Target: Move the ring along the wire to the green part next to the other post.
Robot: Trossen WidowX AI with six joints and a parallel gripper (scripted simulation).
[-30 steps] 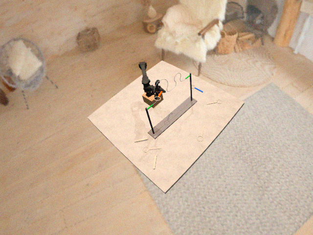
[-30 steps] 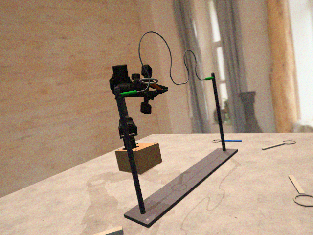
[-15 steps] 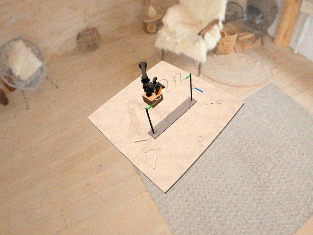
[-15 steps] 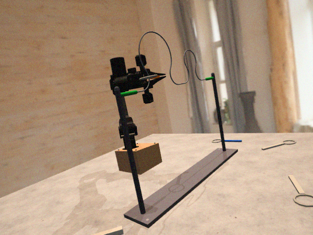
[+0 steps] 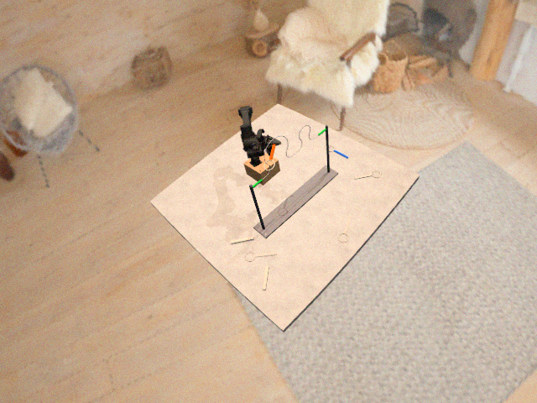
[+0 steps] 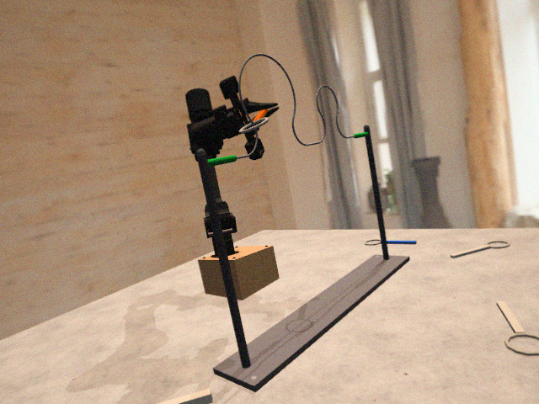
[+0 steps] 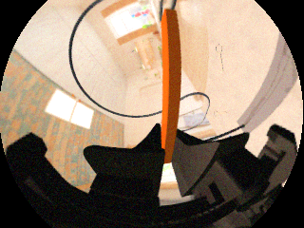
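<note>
My gripper [image 5: 277, 142] [image 6: 276, 106] [image 7: 161, 125] is shut on the orange handle [image 5: 272, 151] [image 6: 260, 114] [image 7: 171, 71]. The pale ring [image 5: 269, 170] [image 6: 243, 130] lies nearly flat around the grey wire [image 6: 261, 55] [image 7: 71, 52], on its rising stretch just beyond the near green part [image 5: 258, 183] [image 6: 222, 160]. I cannot tell whether the ring touches the wire. The near post [image 5: 257, 208] [image 6: 232, 304] holds that green part. The other green part [image 5: 322, 132] [image 6: 360, 135] is at the far post [image 5: 327, 149] [image 6: 376, 191]. The ring itself is not clear in the wrist view.
The wire rises into a tall arch, dips, then makes a smaller arch before the far post. A grey base board [image 5: 299, 193] [image 6: 330, 306] carries both posts. The arm stands on a wooden box [image 6: 257, 271]. A blue-handled ring [image 5: 341, 154] [image 6: 401, 241] and several pale pieces lie on the table.
</note>
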